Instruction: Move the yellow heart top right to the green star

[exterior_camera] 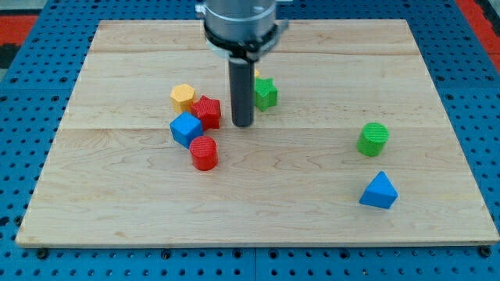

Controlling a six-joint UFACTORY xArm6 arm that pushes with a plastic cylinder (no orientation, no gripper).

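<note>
My tip (243, 123) rests on the wooden board (328, 62), just below and left of the green star (266, 94). A small yellow sliver (257, 73) shows at the rod's right edge, just above the green star. It looks like the yellow heart, mostly hidden behind the rod and the arm's head. The red star (208, 112) lies a short way to the tip's left.
A yellow hexagon (183, 97), a blue cube (186, 129) and a red cylinder (204, 153) cluster with the red star at the view's left of the tip. A green cylinder (373, 139) and a blue triangle (379, 192) lie at the view's right.
</note>
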